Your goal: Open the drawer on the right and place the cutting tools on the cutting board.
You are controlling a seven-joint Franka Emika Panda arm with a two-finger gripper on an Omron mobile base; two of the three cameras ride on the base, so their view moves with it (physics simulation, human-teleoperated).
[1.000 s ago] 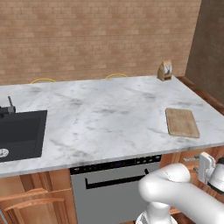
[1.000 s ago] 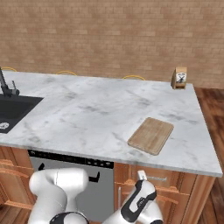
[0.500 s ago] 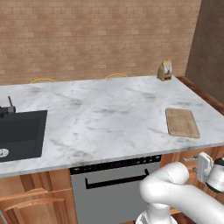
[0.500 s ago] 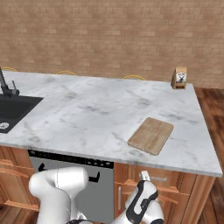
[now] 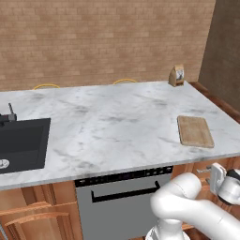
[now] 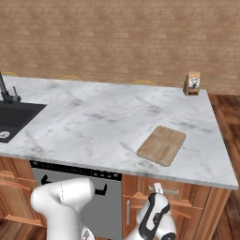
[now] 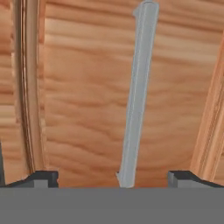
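In your left base view, the cutting board (image 5: 195, 131) lies flat at the marble desk's (image 5: 112, 122) 3 o'clock edge, with a small brown bag (image 5: 176, 75) at 1 o'clock and the dark sink (image 5: 21, 144) at 9 o'clock. In your right base view, the drawer (image 6: 168, 191) sits shut under the desk below the board, right of the steel dishwasher (image 6: 77, 180), and the arm's hand hangs low in front of it. In your hand view, the pincer (image 7: 113, 177) stands spread wide, its fingertips (image 7: 41, 177) flanking the drawer's silver handle (image 7: 136, 94) without touching it.
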